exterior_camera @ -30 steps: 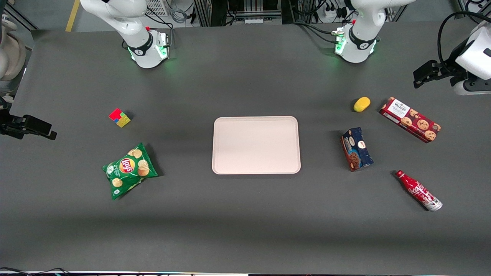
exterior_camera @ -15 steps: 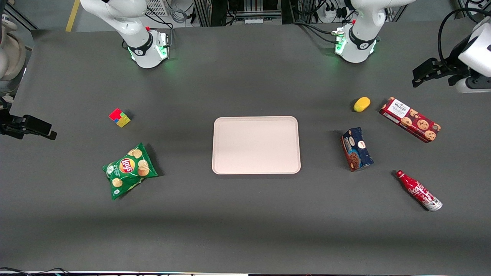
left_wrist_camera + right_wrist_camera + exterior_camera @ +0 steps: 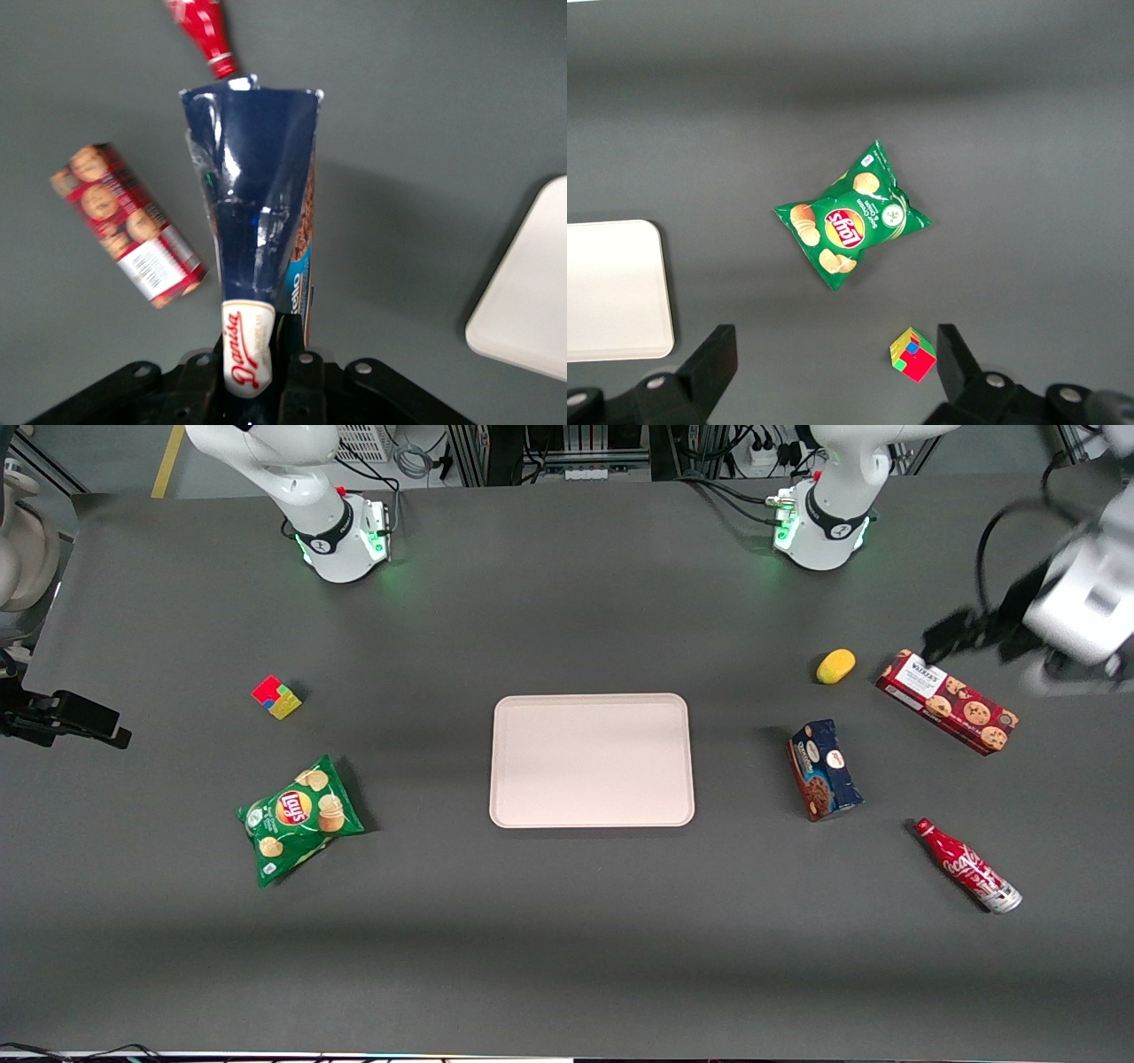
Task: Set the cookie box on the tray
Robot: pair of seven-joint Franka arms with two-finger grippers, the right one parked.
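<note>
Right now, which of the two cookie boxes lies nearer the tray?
The navy-blue cookie box is nearer the pink tray; the longer red chocolate-chip cookie box lies farther toward the working arm's end, under the claw.

I see navy cookie box [image 3: 824,770] standing on edge w/ choc cookie pic, mid-right of frame. Pale pink tray [image 3: 592,760] flat at frame ctr, nothing on it.

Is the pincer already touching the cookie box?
Apart. In the front view the pincer hangs near the red box, with bare table separating it from the cookie box, which lies nearer the camera.
</note>
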